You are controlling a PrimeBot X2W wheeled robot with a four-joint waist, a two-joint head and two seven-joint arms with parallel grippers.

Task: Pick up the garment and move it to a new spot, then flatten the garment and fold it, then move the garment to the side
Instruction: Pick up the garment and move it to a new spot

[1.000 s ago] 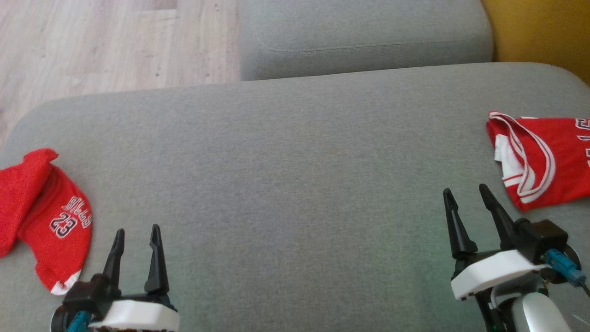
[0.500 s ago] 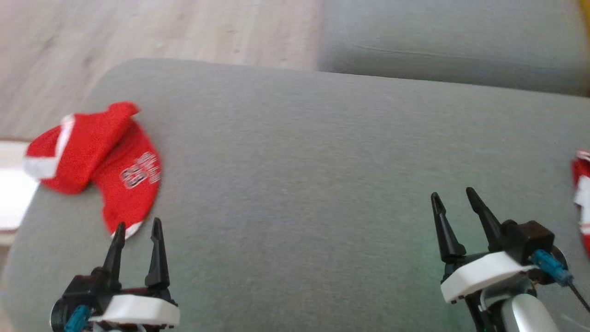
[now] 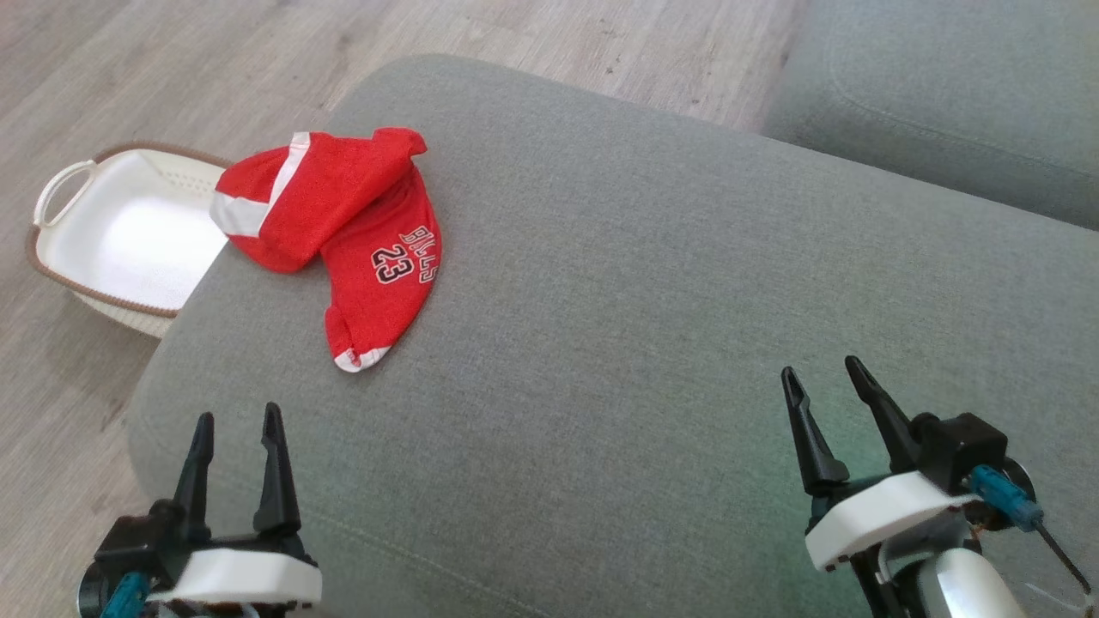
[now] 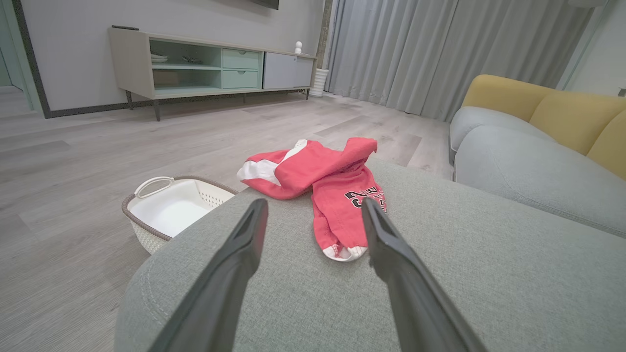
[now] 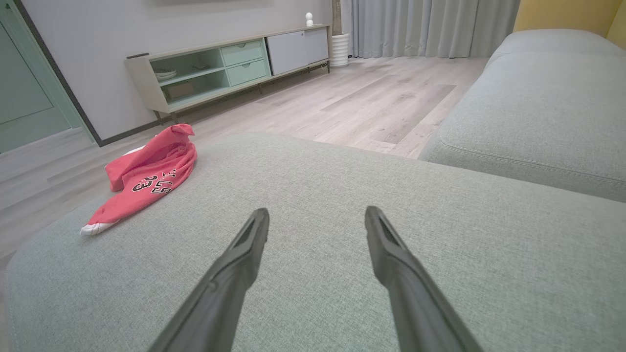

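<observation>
The left gripper and the right gripper each hold long, tapered black fingers apart and empty over the near edge of a rounded cushion of coarse grey weave. The garment, red cloth with white trim and a printed 23, lies crumpled at the cushion's far left corner, well apart from both grippers and just beside a white perforated basket with a braided brown rim.

I see a red-and-white cloth garment, matt and soft, at eleven o'clock on the grey coarse-woven fabric cushion. At ten o'clock, a white smooth plastic basket gleams on the pale matt wood-grain floor.
</observation>
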